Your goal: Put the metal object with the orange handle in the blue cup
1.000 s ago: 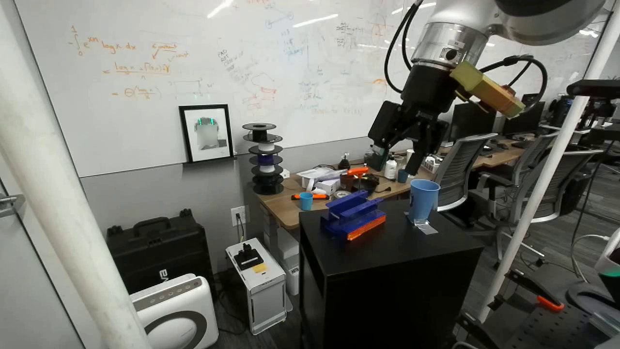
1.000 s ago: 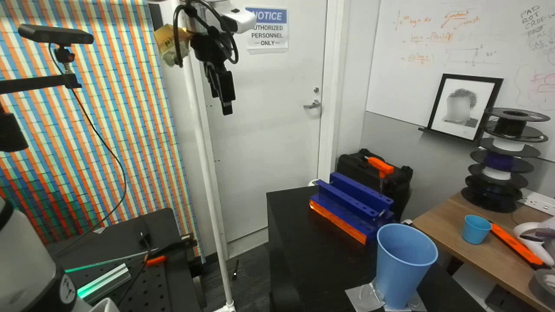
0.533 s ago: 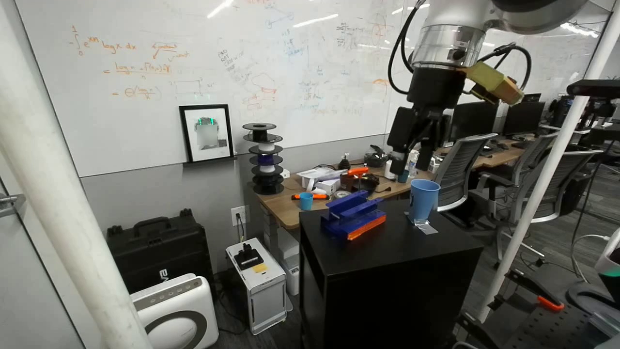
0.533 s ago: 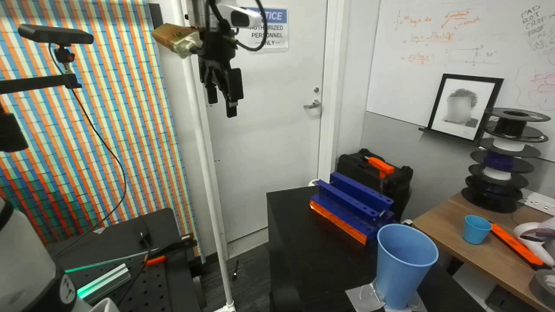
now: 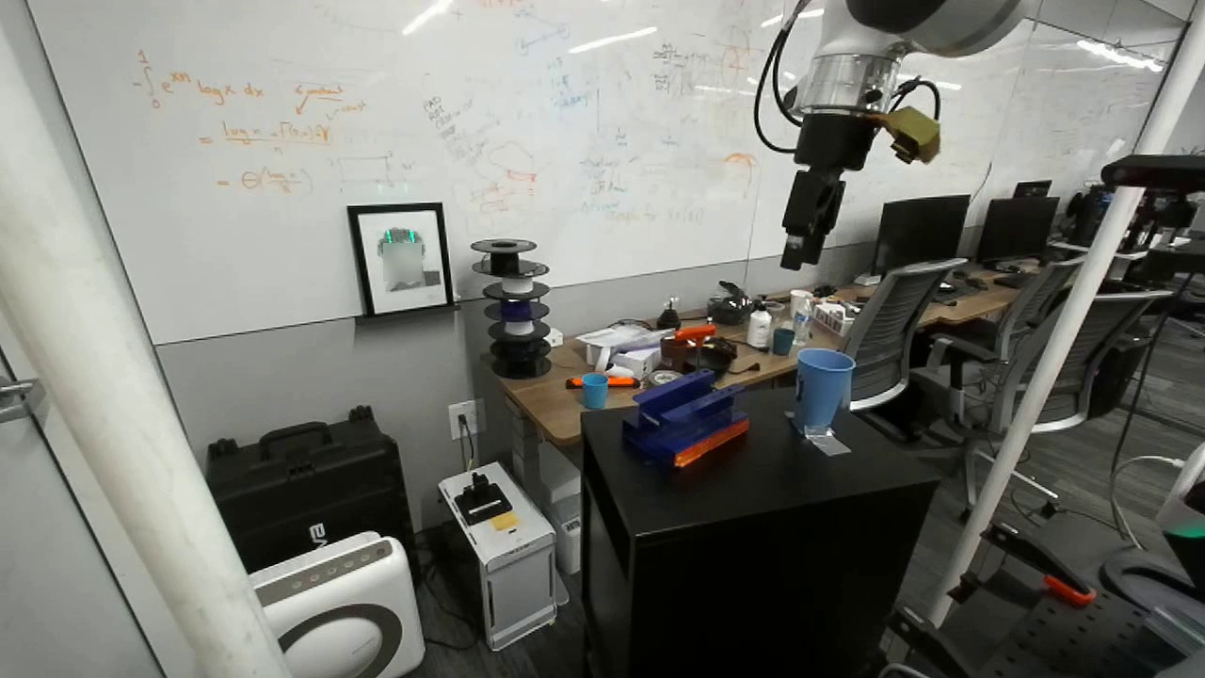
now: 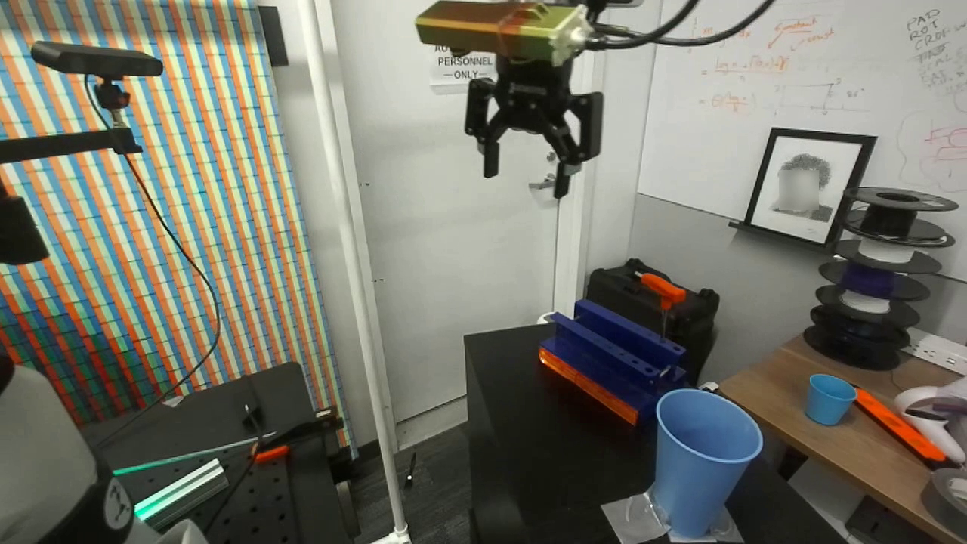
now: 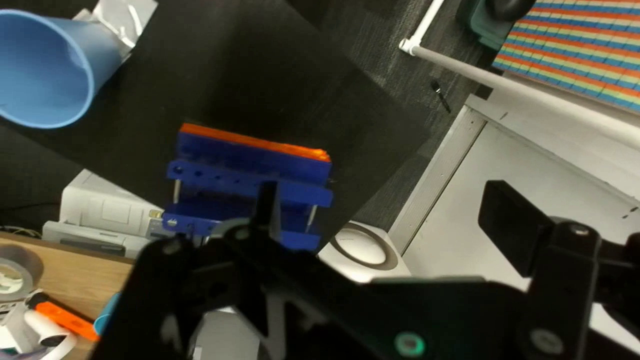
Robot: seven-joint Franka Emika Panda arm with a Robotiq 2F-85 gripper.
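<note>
The orange-handled metal tool stands upright in the dark blue rack, with its handle on top and a bit of metal shaft below. Its handle also shows in an exterior view; in the wrist view it is hidden behind the gripper. The pale blue cup stands upright beside the rack, in both exterior views; its wall is at top left in the wrist view. My gripper is open and empty, high above the rack and cup, fingers pointing down. It also shows edge-on and in the wrist view.
The dark blue rack with an orange strip sits on the black cabinet. Clear tape lies at the cup's base. A wooden desk behind holds a small blue cup and clutter. A white pole stands nearby.
The arm has swung across, moving right in an exterior view, and the gripper has turned so both fingers show apart there. The tool, rack and cup have not moved.
</note>
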